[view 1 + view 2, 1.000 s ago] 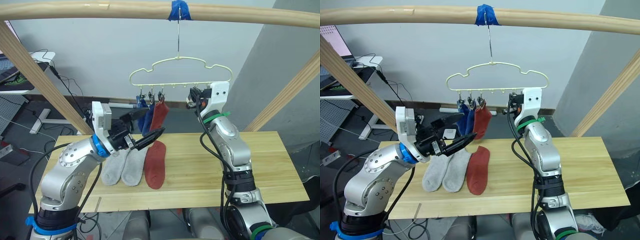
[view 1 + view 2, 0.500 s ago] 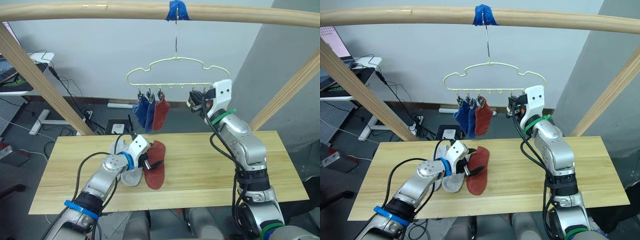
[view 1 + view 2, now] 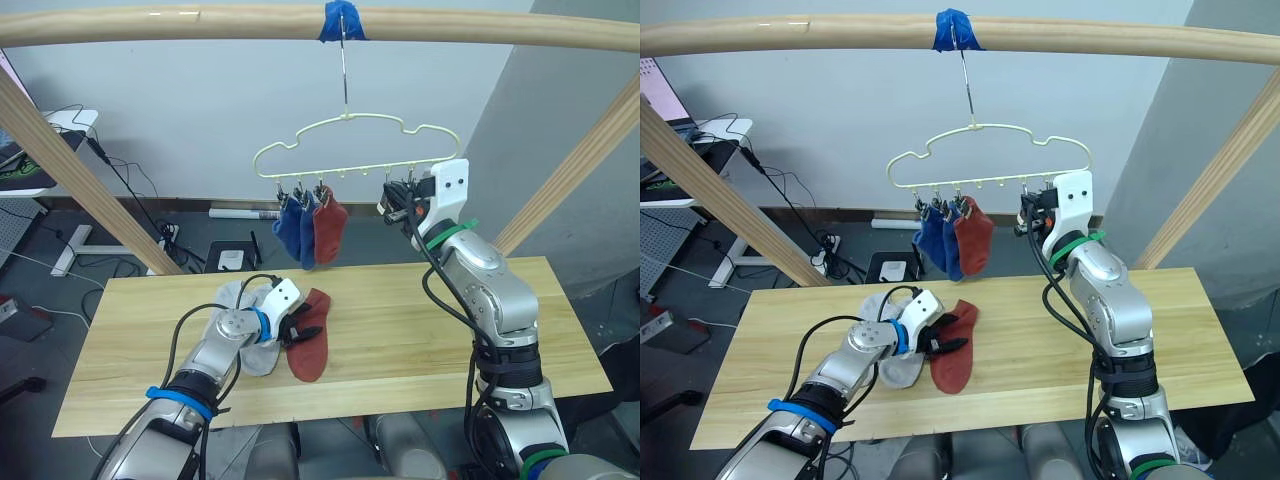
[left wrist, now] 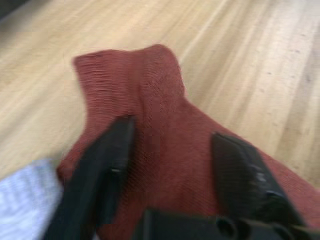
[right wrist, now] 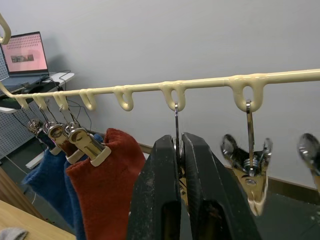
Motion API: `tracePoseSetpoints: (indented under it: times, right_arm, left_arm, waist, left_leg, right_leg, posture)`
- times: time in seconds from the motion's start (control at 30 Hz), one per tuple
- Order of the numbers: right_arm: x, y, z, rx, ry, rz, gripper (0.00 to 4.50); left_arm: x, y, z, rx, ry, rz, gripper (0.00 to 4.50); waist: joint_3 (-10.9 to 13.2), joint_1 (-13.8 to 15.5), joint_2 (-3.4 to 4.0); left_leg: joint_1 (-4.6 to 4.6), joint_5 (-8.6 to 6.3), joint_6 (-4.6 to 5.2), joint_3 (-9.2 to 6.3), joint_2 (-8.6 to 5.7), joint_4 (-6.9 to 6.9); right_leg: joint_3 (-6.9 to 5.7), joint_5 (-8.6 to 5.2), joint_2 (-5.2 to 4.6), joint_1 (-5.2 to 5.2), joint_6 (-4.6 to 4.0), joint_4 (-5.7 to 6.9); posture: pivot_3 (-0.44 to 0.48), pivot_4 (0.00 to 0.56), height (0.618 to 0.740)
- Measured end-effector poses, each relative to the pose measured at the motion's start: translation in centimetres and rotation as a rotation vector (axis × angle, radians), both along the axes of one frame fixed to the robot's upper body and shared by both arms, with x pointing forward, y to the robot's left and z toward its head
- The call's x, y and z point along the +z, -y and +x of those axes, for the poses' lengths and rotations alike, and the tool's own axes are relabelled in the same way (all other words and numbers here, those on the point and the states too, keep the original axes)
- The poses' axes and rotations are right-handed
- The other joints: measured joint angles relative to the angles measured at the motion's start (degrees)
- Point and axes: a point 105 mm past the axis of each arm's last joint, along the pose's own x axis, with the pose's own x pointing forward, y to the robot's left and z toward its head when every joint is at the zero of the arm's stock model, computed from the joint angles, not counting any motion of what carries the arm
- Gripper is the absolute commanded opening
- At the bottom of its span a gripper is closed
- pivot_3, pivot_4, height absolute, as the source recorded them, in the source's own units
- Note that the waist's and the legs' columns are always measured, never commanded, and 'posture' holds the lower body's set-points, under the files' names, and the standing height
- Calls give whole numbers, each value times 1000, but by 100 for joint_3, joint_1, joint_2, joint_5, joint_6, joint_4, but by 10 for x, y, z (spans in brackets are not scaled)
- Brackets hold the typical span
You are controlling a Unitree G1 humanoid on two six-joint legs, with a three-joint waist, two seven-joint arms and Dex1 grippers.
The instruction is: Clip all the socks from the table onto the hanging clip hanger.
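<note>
On the table [image 3: 420, 320] a rust red sock [image 3: 308, 352] lies beside two light grey socks [image 3: 258, 355]. My left gripper [image 3: 303, 331] rests low over the red sock; in the left wrist view it is open [image 4: 172, 150], its fingers [image 4: 107, 170] straddling the sock's cuff end [image 4: 150, 100]. The pale yellow clip hanger [image 3: 355, 145] hangs from the pole by its hook, with two blue socks [image 3: 293, 228] and one red sock [image 3: 330, 222] clipped on. My right gripper [image 5: 179, 165] is up at the hanger, shut on a metal clip [image 5: 176, 122].
A round wooden pole [image 3: 200, 20] spans the top, with blue tape [image 3: 340, 20] at the hook. Slanted wooden legs stand at the left [image 3: 80, 170] and right [image 3: 570, 170]. Empty clips [image 5: 250, 170] hang beside my right gripper. Cables and a desk lie behind the table.
My left arm came down from beside the hanging socks to the table, and its open fingers now sit over the red sock. The right gripper stayed at the hanger.
</note>
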Motion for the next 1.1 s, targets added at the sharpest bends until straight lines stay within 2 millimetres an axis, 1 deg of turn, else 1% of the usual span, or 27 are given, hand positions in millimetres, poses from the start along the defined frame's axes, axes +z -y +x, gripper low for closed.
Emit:
tracePoseSetpoints:
  times: [0.2, 0.33, 0.4, 0.5, 0.57, 0.67, 0.77, 0.87, 1.0, 1.1]
  right_arm:
    - [0, 0, 0, 1, 1, 0, 0]
    - [1, 0, 0, 9, -1, 2, 0]
    - [0, 1, 0, 28, -15, 5, 0]
    - [0, 4, 0, 48, -33, 9, 0]
    - [0, 7, -1, 76, -70, 33, 0]
    - [1, 8, -3, 137, -152, 113, 0]
    - [0, 6, -11, 226, -266, 192, 0]
    - [2, 8, -17, 281, -335, 219, 0]
    - [6, 10, -23, 322, -410, 277, 0]
    - [6, 6, -27, 351, -448, 301, 0]
  left_arm:
    - [-1, 4, -5, -34, 9, 4, 15]
    - [1, 8, -9, -55, 24, -9, 15]
    - [7, 15, -13, -78, 48, -49, 15]
    - [20, 24, -12, -108, 89, -87, 15]
    - [32, 26, -10, -111, 129, -123, 15]
    - [52, 30, -9, -133, 214, -171, 15]
    - [81, 35, -12, -200, 379, -203, 15]
    - [104, 38, -13, -234, 505, -221, 15]
    - [118, 43, -9, -227, 595, -246, 15]
    - [126, 48, -7, -216, 637, -268, 15]
  waist:
    - [0, -24, 0]
    - [0, -34, 0]
    - [0, -30, 0]
    - [0, -27, 0]
    - [0, -29, 0]
    - [0, -31, 0]
    - [0, -17, 0]
    - [0, 4, 1]
    - [0, 19, 1]
    - [1, 24, 1]
  left_leg:
    - [0, 0, 0, -1, 0, 0]
    - [0, 0, 0, -1, 0, -1]
    - [-1, 0, 0, -2, 0, -1]
    - [1, 0, 0, -2, 0, 0]
    - [2, 0, 1, -2, 0, 0]
    - [3, 1, 2, -4, 1, 0]
    - [2, 1, 2, -5, 1, 0]
    - [2, 1, 2, -4, -1, 0]
    - [2, 1, 3, -4, -1, 0]
    - [1, 1, 4, -4, -1, 0]
  right_leg:
    - [0, 1, 0, 0, -3, 0]
    - [0, 0, 0, 0, -1, 1]
    - [0, 2, -2, 1, -4, -1]
    - [0, 1, -2, 3, -1, 0]
    - [-1, 0, -2, 3, -1, 1]
    - [-1, 1, -1, 6, -2, 1]
    - [-1, 8, -2, 7, -14, -1]
    - [-1, 8, -2, 9, -13, -3]
    - [-2, -3, -1, 9, 4, -2]
    - [-2, -4, 0, 8, 7, -2]
  posture:
    - [-189, 207, 740]
    - [-180, 213, 740]
    - [-178, 214, 740]
    - [-178, 214, 740]
    - [-178, 214, 740]
    - [-178, 216, 740]
    - [-174, 214, 740]
    - [-170, 215, 740]
    - [-166, 214, 740]
    - [-165, 210, 740]
